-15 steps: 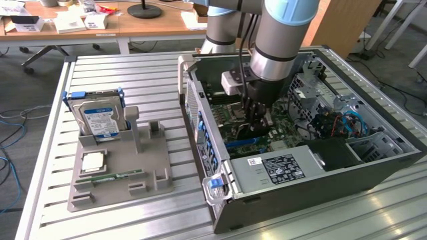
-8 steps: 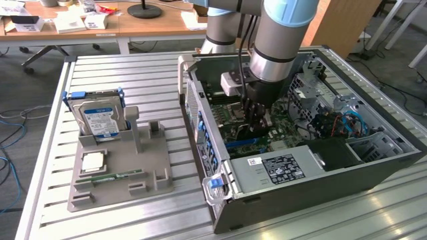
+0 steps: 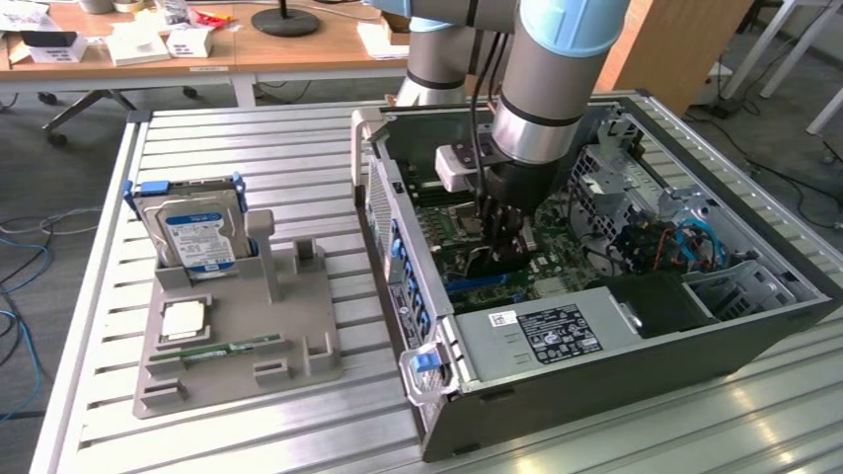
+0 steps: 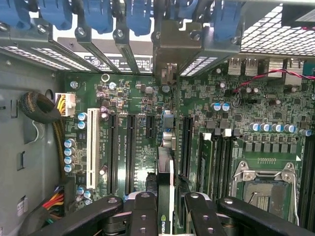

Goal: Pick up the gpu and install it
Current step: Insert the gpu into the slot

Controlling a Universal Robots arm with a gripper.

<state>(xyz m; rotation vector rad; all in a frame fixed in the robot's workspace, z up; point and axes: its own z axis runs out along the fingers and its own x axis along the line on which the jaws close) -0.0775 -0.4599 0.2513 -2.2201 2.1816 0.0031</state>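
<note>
The arm reaches down into the open computer case [image 3: 685, 336], which lies on its side on the slatted metal desk [image 3: 251, 138] at the exterior view's right. The gripper [image 3: 498, 252] hangs low over the motherboard [image 4: 140, 142], in the middle of the case.

In the wrist view the black fingers [image 4: 142, 216] are partly closed, one on each side of the gpu [image 4: 166, 189], pinching it by its flat faces. The card stands on edge, so just its thin edge and a green logo show between them. It lines up with the long black expansion slots [image 4: 130, 147], lying between two of them, and its far end points toward the blue-clipped rear openings [image 4: 133, 19] of the case. Whether its lower edge is seated in a slot cannot be told.

At the exterior view's left, well apart from the case, a grey holder [image 3: 296, 346] sits on the desk. A hard drive [image 3: 197, 232] stands upright at its far end, and a green memory stick [image 3: 224, 348] lies nearer.
</note>
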